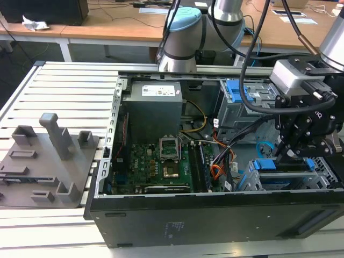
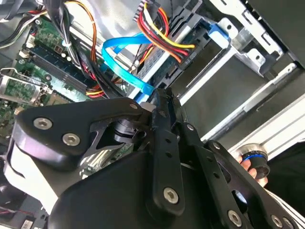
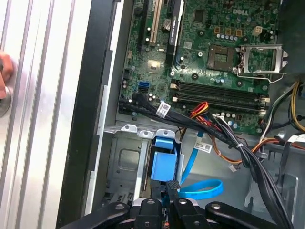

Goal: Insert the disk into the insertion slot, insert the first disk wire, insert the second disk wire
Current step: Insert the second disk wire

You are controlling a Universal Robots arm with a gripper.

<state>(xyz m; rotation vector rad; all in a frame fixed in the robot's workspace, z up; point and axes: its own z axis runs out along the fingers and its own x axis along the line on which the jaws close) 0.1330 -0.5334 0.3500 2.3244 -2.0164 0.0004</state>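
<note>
The disk lies in the insertion slot, a low grey cage at the exterior view's right. Its blue carrier shows in the first wrist view, and bare cage metal lies beside it. My gripper stands just above the carrier's end. Its fingers are drawn together where the second disk wire, a looped light-blue cable, ends. The same cable runs to the fingertip gap in the second wrist view; its plug is hidden. A thin red-orange wire peeks from among black cables.
The green motherboard fills the case's middle. The taller cage with a blue latch stands behind. A red-yellow-black wire bundle hangs close to the fingers. A person's fingers rest by the case edge. A grey fixture plate lies outside the case.
</note>
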